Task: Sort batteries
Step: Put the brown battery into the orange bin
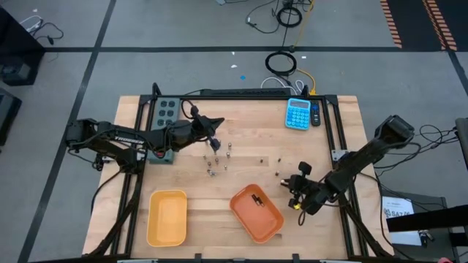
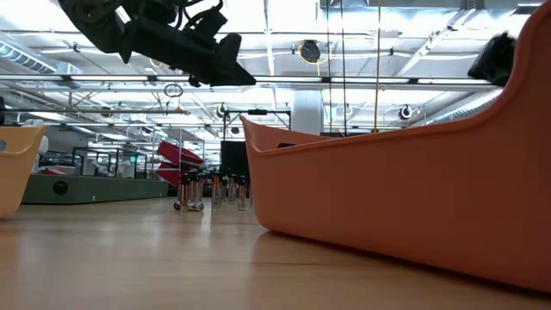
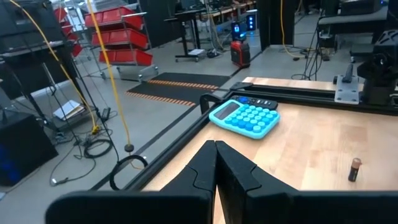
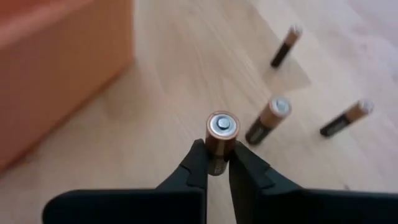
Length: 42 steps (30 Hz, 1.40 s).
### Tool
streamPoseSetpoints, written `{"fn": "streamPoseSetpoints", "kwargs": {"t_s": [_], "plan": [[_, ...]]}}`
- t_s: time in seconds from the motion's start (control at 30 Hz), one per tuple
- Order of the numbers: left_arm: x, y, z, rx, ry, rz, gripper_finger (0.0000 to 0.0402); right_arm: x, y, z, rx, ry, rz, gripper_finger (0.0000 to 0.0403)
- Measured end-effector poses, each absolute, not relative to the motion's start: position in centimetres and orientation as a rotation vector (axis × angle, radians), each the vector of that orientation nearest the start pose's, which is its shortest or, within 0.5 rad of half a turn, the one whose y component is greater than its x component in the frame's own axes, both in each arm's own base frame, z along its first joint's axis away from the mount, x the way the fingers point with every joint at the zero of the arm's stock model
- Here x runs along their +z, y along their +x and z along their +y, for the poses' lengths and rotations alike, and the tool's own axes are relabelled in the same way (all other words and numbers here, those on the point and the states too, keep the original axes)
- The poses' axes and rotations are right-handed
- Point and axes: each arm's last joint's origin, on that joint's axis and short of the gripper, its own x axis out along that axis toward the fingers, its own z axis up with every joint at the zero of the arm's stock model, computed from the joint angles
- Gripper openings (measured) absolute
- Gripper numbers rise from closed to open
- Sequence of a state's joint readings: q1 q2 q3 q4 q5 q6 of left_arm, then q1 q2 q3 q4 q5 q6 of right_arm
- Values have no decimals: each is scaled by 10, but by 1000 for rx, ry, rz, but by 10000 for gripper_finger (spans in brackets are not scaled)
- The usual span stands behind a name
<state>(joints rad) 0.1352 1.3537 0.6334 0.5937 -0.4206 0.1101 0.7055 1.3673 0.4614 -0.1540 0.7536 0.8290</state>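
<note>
Upright battery between right claw fingertips.

Workshop; red storage bins

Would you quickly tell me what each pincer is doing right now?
Left pincer: shut, empty, above the table near the power strip.
Right pincer: shut on a battery, beside the orange tray.

The wooden table carries 2 trays, batteries, a calculator and a power strip.
</note>
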Motion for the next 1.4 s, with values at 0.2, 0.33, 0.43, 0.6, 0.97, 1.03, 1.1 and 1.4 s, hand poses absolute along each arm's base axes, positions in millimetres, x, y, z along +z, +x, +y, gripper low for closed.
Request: {"fn": "streamPoseSetpoints", "kwargs": {"t_s": [0.2,0.33,0.43,0.6,0.97,1.03,1.1,1.4], "plan": [[233,277,47,534,125,153,13,161,165,120,-238,65,587,19],[233,277,45,526,126,155,13,182,162,124,-112,48,496,19],[233,277,44,515,126,154,13,194,165,129,20,75,439,19],[233,278,40,490,127,154,13,204,176,136,208,137,366,19],[231,283,7,50,57,140,13,164,208,136,213,261,504,32],[231,283,0,18,51,139,13,157,212,134,185,282,530,36],[231,283,-5,-2,39,139,13,153,215,132,185,301,545,38],[231,282,-15,-36,44,139,13,152,218,129,156,315,551,88]]}}
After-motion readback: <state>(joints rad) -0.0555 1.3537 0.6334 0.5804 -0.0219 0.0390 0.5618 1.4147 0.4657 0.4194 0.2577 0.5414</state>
